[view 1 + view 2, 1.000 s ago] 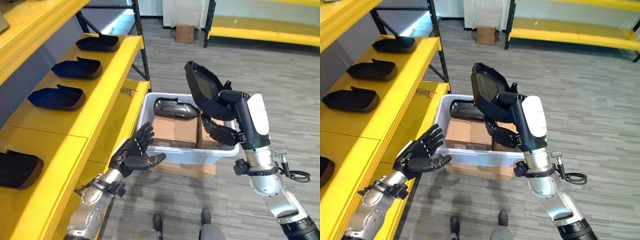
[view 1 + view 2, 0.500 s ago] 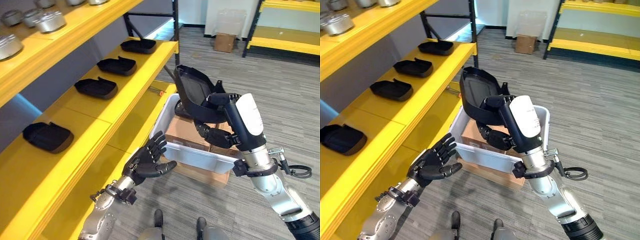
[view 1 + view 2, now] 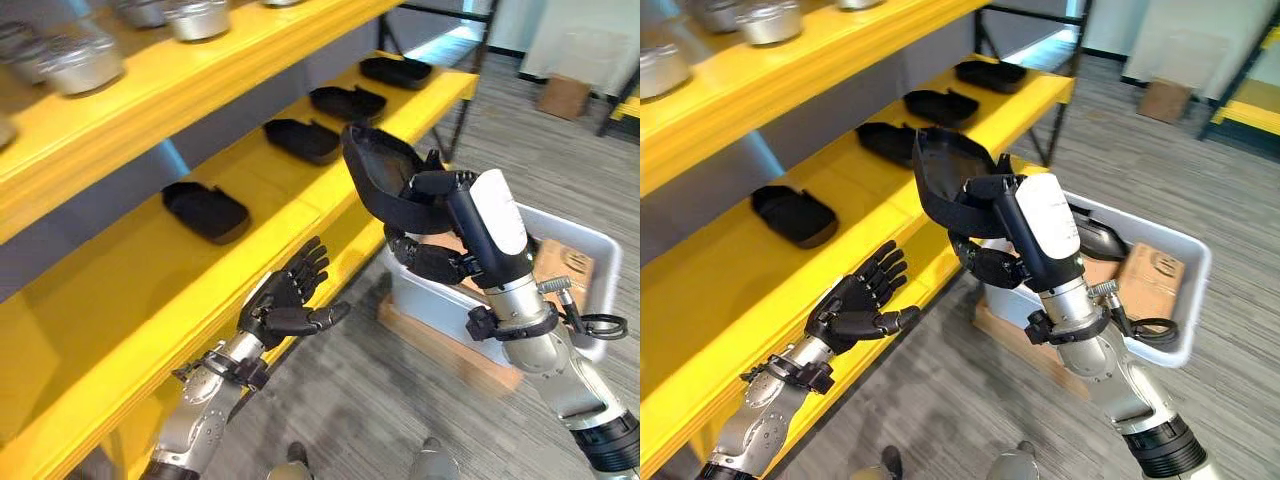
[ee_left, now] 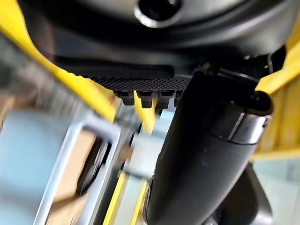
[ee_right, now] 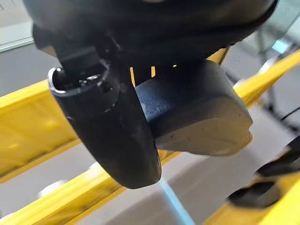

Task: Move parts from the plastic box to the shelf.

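Observation:
My right hand [image 3: 432, 262] is raised at mid-height and shut on a black moulded shell part [image 3: 378, 178], held tilted on edge beside the front edge of the yellow shelf [image 3: 120, 290]. In the right wrist view the thumb [image 5: 112, 126] presses on the part [image 5: 192, 112]. My left hand [image 3: 285, 305] hovers open, palm up, below and left of the part, in front of the shelf edge. The white plastic box [image 3: 585, 237] sits on a cardboard box at the right, with another black part [image 3: 1095, 235] lying inside it.
Several similar black parts [image 3: 205, 210] [image 3: 302, 140] [image 3: 347, 102] lie in a row on the shelf, with bare yellow surface left of the nearest. Silver metal cans [image 3: 70, 65] stand on the upper shelf. Cardboard boxes [image 3: 1150, 280] fill the plastic box.
The camera has swung left toward the shelf. My right hand has carried the black part away from above the box to the shelf's front edge. The left hand stays open.

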Tool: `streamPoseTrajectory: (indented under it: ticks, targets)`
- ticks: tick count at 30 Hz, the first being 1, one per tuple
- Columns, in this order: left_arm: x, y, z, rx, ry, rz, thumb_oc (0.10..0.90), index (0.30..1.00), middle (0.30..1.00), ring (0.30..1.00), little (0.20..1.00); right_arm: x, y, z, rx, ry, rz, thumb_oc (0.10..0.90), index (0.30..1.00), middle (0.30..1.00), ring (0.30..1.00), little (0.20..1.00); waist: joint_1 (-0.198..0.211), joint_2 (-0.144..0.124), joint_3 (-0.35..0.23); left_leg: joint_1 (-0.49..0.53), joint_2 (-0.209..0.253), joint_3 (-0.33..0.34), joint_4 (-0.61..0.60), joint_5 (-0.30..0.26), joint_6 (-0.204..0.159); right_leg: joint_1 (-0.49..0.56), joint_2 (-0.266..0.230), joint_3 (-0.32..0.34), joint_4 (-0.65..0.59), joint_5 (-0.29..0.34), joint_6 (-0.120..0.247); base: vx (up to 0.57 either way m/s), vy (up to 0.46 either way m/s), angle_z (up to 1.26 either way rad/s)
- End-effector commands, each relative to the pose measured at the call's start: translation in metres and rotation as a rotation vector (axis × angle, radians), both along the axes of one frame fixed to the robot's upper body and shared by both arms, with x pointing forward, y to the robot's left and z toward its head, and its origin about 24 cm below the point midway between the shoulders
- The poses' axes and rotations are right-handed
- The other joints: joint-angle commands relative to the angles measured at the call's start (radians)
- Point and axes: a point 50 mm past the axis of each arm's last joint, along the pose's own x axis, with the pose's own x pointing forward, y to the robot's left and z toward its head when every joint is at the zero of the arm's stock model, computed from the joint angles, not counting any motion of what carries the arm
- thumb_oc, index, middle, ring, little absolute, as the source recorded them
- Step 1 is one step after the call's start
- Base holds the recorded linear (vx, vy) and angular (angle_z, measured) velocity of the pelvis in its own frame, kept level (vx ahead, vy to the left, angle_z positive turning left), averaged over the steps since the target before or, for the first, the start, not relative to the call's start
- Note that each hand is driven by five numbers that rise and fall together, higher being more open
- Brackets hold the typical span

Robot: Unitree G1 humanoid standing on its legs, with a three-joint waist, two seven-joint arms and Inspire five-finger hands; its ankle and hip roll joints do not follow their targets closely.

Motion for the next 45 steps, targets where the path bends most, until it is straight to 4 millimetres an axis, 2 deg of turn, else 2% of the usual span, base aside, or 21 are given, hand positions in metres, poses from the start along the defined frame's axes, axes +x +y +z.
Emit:
streamPoseTrajectory:
  ticks: [1, 3, 5, 7, 9, 11, 12, 13, 15, 18, 21, 24, 26, 29, 33, 34, 35, 37, 38, 41, 45]
  targets:
    - [-0.002, 0.014, 0.042, 0.034, -0.223, 0.016, 0.9, 1.0, 1.0, 1.0, 1.0, -0.012, 0.003, 0.053, 0.111, -0.304, 0.064, 0.4, 0.3, 0.3, 0.3, 0.3, 0.002, 0.002, -0.119, 0.08, 0.033, 0.048, -0.029, -0.063, 0.014, 0.07, 0.043, -0.066, -0.112, 0.023, -0.026, -0.12, 0.618, 0.34]
    - [-0.009, 0.022, 0.044, 0.045, -0.238, 0.0, 0.9, 1.0, 1.0, 1.0, 1.0, -0.018, 0.001, 0.051, 0.113, -0.324, 0.043, 0.4, 0.3, 0.3, 0.3, 0.3, 0.029, -0.006, -0.126, 0.08, -0.026, 0.046, -0.035, -0.117, 0.042, 0.08, -0.022, -0.081, -0.211, 0.147, 0.023, -0.1, 0.494, 0.3]
    - [-0.011, 0.023, 0.045, 0.054, -0.247, -0.009, 0.9, 1.0, 1.0, 1.0, 1.0, -0.019, 0.0, 0.051, 0.113, -0.328, 0.036, 0.4, 0.3, 0.3, 0.3, 0.3, 0.033, -0.011, -0.127, 0.076, -0.045, 0.046, -0.032, -0.132, 0.054, 0.079, -0.041, -0.078, -0.24, 0.186, 0.036, -0.07, 0.28, 0.23]
    - [-0.009, 0.021, 0.049, 0.056, -0.263, -0.038, 0.9, 1.0, 1.0, 1.0, 1.0, -0.02, 0.0, 0.051, 0.117, -0.341, 0.015, 0.4, 0.3, 0.3, 0.3, 0.3, 0.049, -0.019, -0.129, 0.059, -0.095, 0.036, -0.023, -0.161, 0.085, 0.054, -0.093, -0.066, -0.265, 0.256, 0.057, -0.1, 0.444, 0.38]
    - [-0.004, 0.017, 0.053, 0.038, -0.269, -0.065, 0.9, 1.0, 1.0, 1.0, 1.0, -0.021, 0.0, 0.049, 0.116, -0.353, -0.008, 0.4, 0.3, 0.3, 0.3, 0.3, 0.049, -0.021, -0.135, 0.041, -0.129, -0.01, -0.028, -0.165, 0.112, 0.031, -0.089, 0.001, -0.248, 0.264, 0.049, -0.02, 0.354, 0.61]
    - [-0.002, 0.013, 0.054, 0.039, -0.272, -0.097, 0.9, 1.0, 1.0, 1.0, 1.0, -0.026, -0.001, 0.046, 0.116, -0.359, -0.021, 0.4, 0.3, 0.3, 0.3, 0.3, 0.037, -0.023, -0.136, 0.035, -0.144, -0.052, -0.041, -0.158, 0.129, 0.008, -0.043, 0.068, -0.18, 0.229, 0.034, 0.04, 0.211, 0.77]
    - [-0.001, 0.009, 0.056, 0.033, -0.273, -0.114, 0.9, 1.0, 1.0, 1.0, 1.0, -0.03, -0.002, 0.045, 0.113, -0.362, -0.024, 0.4, 0.3, 0.3, 0.3, 0.3, 0.026, -0.028, -0.137, 0.035, -0.156, -0.09, -0.073, -0.144, 0.148, -0.01, 0.034, 0.114, -0.105, 0.168, 0.016, 0.05, 0.144, 0.72]
    - [-0.002, 0.007, 0.056, 0.029, -0.274, -0.115, 0.9, 1.0, 1.0, 1.0, 1.0, -0.032, -0.001, 0.045, 0.116, -0.36, -0.02, 0.4, 0.3, 0.3, 0.3, 0.3, 0.025, -0.029, -0.136, 0.04, -0.161, -0.102, -0.092, -0.137, 0.155, -0.019, 0.068, 0.116, -0.071, 0.141, 0.011, 0.04, 0.165, 0.72]
    - [-0.006, 0.006, 0.059, 0.029, -0.283, -0.085, 0.9, 1.0, 1.0, 1.0, 1.0, -0.039, 0.004, 0.047, 0.107, -0.375, 0.036, 0.4, 0.3, 0.3, 0.3, 0.3, 0.02, -0.037, -0.134, 0.053, -0.177, -0.126, -0.153, -0.103, 0.167, -0.049, 0.197, 0.112, 0.003, 0.058, -0.005, 0.04, 0.103, 0.61]
    - [-0.01, 0.006, 0.06, 0.016, -0.283, -0.061, 0.9, 1.0, 1.0, 1.0, 1.0, -0.048, 0.013, 0.048, 0.066, -0.4, 0.119, 0.4, 0.3, 0.3, 0.3, 0.3, 0.007, -0.052, -0.128, 0.054, -0.202, -0.165, -0.176, -0.082, 0.166, -0.039, 0.309, 0.176, -0.053, 0.012, -0.041, 0.08, -0.03, 0.15]
    - [-0.011, 0.002, 0.055, -0.039, -0.276, -0.063, 0.9, 1.0, 1.0, 1.0, 1.0, -0.047, 0.021, 0.047, 0.019, -0.424, 0.158, 0.4, 0.3, 0.3, 0.3, 0.3, 0.0, -0.048, -0.117, 0.047, -0.221, -0.196, -0.176, -0.07, 0.167, -0.031, 0.353, 0.257, -0.146, 0.026, -0.062, 0.08, -0.109, 0.25]
    - [-0.002, 0.002, 0.052, -0.057, -0.284, -0.052, 0.9, 1.0, 1.0, 1.0, 1.0, -0.039, 0.034, 0.05, -0.009, -0.458, 0.208, 0.4, 0.3, 0.3, 0.3, 0.3, 0.011, -0.043, -0.099, 0.042, -0.224, -0.14, -0.129, -0.079, 0.16, -0.005, 0.329, 0.224, -0.164, 0.018, -0.069, 0.07, -0.175, 0.23]
    - [0.007, -0.004, 0.05, -0.056, -0.275, -0.063, 0.9, 1.0, 1.0, 1.0, 1.0, -0.032, 0.042, 0.054, -0.032, -0.471, 0.222, 0.4, 0.3, 0.3, 0.3, 0.3, 0.006, -0.052, -0.073, 0.004, -0.198, -0.03, 0.023, -0.119, 0.136, 0.01, 0.29, 0.168, -0.144, 0.011, -0.08, -0.02, -0.108, 0.19]
    - [0.011, -0.004, 0.047, -0.054, -0.263, -0.051, 0.9, 1.0, 1.0, 1.0, 1.0, -0.029, 0.052, 0.059, -0.046, -0.482, 0.251, 0.4, 0.3, 0.3, 0.3, 0.3, 0.004, -0.056, -0.055, -0.013, -0.138, 0.037, 0.096, -0.145, 0.113, 0.018, 0.258, 0.103, -0.109, -0.002, -0.091, 0.01, -0.012, 0.36]
    - [0.007, 0.001, 0.048, -0.063, -0.251, -0.031, 0.9, 1.0, 1.0, 1.0, 1.0, -0.029, 0.06, 0.067, -0.042, -0.476, 0.31, 0.4, 0.3, 0.3, 0.3, 0.3, 0.016, -0.042, -0.061, 0.014, -0.065, 0.012, 0.034, -0.097, 0.085, 0.028, 0.245, 0.081, -0.091, -0.031, -0.109, 0.11, 0.173, 0.75]
    - [0.002, 0.003, 0.043, -0.081, -0.231, -0.004, 0.9, 1.0, 1.0, 1.0, 1.0, -0.032, 0.07, 0.078, -0.051, -0.458, 0.385, 0.4, 0.3, 0.3, 0.3, 0.3, 0.033, -0.02, -0.076, 0.038, 0.095, -0.038, -0.065, 0.1, -0.003, 0.048, 0.233, 0.073, -0.073, -0.078, -0.127, 0.22, 0.4, 0.86]
    - [0.002, 0.004, 0.042, -0.081, -0.23, -0.001, 0.9, 1.0, 1.0, 1.0, 1.0, -0.032, 0.072, 0.078, -0.052, -0.452, 0.393, 0.4, 0.3, 0.3, 0.3, 0.3, 0.034, -0.018, -0.076, 0.039, 0.11, -0.044, -0.077, 0.119, -0.011, 0.048, 0.231, 0.07, -0.068, -0.083, -0.13, 0.23, 0.457, 0.37]
    - [0.002, 0.002, 0.039, -0.1, -0.235, -0.002, 0.9, 1.0, 1.0, 1.0, 1.0, -0.028, 0.079, 0.081, -0.058, -0.427, 0.41, 0.4, 0.3, 0.3, 0.3, 0.3, 0.037, -0.01, -0.073, 0.024, 0.204, -0.047, -0.106, 0.239, -0.042, 0.05, 0.211, 0.047, -0.046, -0.106, -0.14, 0.06, 0.458, 0.14]
    - [0.005, -0.001, 0.034, -0.117, -0.234, -0.019, 0.9, 1.0, 1.0, 1.0, 1.0, -0.022, 0.081, 0.084, -0.05, -0.399, 0.394, 0.4, 0.3, 0.3, 0.3, 0.3, 0.02, 0.005, -0.069, 0.019, 0.236, -0.026, -0.115, 0.231, -0.053, 0.029, 0.182, 0.026, 0.005, -0.135, -0.141, 0.04, 0.538, 0.15]
    - [0.006, -0.003, 0.034, -0.132, -0.221, -0.031, 0.9, 1.0, 1.0, 1.0, 1.0, -0.019, 0.077, 0.084, -0.031, -0.36, 0.387, 0.4, 0.3, 0.3, 0.3, 0.3, 0.014, 0.016, -0.062, 0.028, 0.23, -0.029, -0.119, 0.208, -0.062, -0.003, 0.161, 0.032, 0.057, -0.149, -0.133, 0.05, 0.47, 0.32]
    - [0.008, -0.01, 0.031, -0.175, -0.193, -0.042, 0.9, 1.0, 1.0, 1.0, 1.0, -0.015, 0.073, 0.073, -0.016, -0.272, 0.384, 0.4, 0.3, 0.3, 0.3, 0.3, -0.007, 0.045, -0.039, 0.03, 0.189, -0.033, -0.105, 0.135, -0.061, -0.059, 0.127, 0.072, 0.096, -0.136, -0.098, 0.0, 0.357, 0.34]
